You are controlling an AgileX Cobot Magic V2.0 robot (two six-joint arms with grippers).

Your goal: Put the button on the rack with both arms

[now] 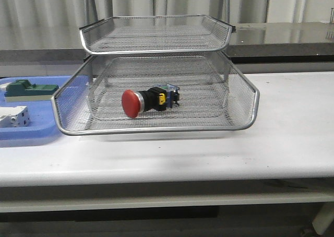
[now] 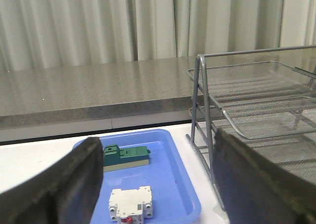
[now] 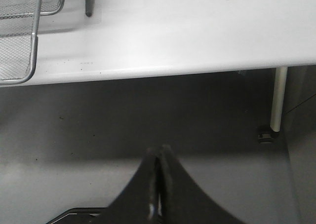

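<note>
The button (image 1: 148,101), with its red mushroom head, black body and yellow mark, lies on its side in the lower mesh tray of the silver wire rack (image 1: 250,109) in the front view. No arm shows in the front view. My left gripper (image 2: 155,177) is open and empty, with the blue tray and the rack's left legs (image 2: 205,135) beyond its wide-apart fingers. My right gripper (image 3: 159,152) is shut and empty, off the table's front edge over the dark floor; a corner of the rack (image 3: 32,41) shows in that view.
A blue plastic tray (image 1: 31,132) sits left of the rack, holding a green block (image 1: 28,89) and a white block (image 1: 14,117); both show in the left wrist view (image 2: 126,157) (image 2: 131,204). A grey counter runs behind. A table leg (image 3: 279,98) stands at the right.
</note>
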